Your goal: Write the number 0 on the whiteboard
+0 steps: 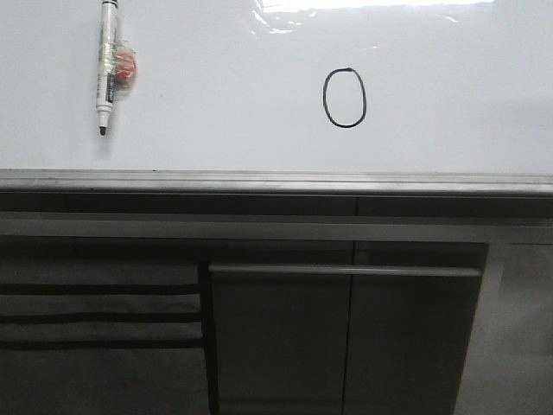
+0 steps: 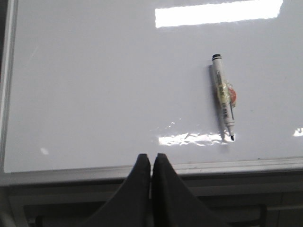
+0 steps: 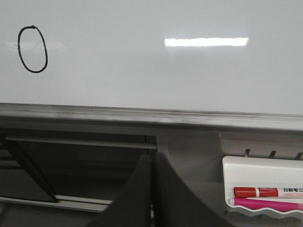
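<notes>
With both our grippers' jaws together and empty, we judge that brushing the glossy white whiteboard [image 1: 216, 86] could smear the thin black oval number 0 [image 1: 345, 98].

Both the left claw [image 2: 151, 163] and right claw [image 3: 152, 165] have matte black, tapering fingers.

L tool [image 2: 151, 163] & R tool [image 3: 152, 165] both closed, empty.

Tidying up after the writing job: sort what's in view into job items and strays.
Job: whiteboard, the drawn 0, black marker lying on the board.
Strays: white tray, red marker, pink marker, cabinet.
</notes>
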You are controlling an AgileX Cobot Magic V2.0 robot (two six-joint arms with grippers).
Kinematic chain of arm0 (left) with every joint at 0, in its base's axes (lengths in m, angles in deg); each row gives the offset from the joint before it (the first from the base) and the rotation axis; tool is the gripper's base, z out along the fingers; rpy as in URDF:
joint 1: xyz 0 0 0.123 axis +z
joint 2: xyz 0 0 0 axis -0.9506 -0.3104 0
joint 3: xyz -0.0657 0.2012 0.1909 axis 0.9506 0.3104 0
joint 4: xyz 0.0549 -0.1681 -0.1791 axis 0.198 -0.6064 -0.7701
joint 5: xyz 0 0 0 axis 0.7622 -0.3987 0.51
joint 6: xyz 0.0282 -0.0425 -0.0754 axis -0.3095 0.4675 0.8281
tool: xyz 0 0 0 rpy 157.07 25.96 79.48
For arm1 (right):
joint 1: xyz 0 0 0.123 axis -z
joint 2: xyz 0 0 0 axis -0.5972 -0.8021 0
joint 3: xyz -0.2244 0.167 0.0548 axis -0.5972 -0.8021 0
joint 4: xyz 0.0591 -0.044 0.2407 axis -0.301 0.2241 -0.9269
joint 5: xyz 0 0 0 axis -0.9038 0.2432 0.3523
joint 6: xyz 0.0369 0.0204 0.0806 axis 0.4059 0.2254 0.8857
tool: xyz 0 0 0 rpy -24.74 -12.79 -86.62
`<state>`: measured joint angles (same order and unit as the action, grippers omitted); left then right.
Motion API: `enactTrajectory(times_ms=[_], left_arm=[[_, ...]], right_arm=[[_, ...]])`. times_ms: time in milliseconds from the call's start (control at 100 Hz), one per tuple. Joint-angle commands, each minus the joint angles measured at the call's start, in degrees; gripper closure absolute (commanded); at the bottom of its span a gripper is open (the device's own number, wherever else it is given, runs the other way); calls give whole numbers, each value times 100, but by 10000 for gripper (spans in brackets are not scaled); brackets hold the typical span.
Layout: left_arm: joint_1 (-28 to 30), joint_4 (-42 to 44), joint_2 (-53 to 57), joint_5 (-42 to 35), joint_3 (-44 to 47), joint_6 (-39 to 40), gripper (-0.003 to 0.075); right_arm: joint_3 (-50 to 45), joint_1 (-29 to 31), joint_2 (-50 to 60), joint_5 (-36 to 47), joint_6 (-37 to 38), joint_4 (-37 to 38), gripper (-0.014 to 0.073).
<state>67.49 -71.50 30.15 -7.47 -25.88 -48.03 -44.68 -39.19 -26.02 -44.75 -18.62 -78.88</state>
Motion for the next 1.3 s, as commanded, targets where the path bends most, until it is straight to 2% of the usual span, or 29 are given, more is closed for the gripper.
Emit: enactTrajectory(times_ms=[0, 40, 80, 220, 480, 580, 1220, 1290], left_arm=[[-52, -6, 301, -966, 406, 44, 741], [-63, -16, 474, -1083, 628, 44, 741], [-63, 24, 627, -551, 569, 44, 741], [-192, 125, 591, -384, 601, -1, 741], [-268, -110, 591, -523, 601, 17, 741], [-268, 701, 591, -625, 601, 777, 741], [-268, 729, 591, -698, 601, 797, 741], [-268, 729, 591, -698, 601, 797, 741]], right_arm=[[144, 24, 7, 403, -18, -17, 666], [144, 24, 7, 403, -18, -17, 666], [144, 24, 7, 403, -18, -17, 666], [144, 24, -18, 404, -18, -17, 666], [144, 24, -18, 404, -18, -17, 666], [144, 24, -18, 404, -18, -17, 666], [144, 9, -18, 404, -18, -17, 666], [3, -73, 58, 615, -18, -17, 666]])
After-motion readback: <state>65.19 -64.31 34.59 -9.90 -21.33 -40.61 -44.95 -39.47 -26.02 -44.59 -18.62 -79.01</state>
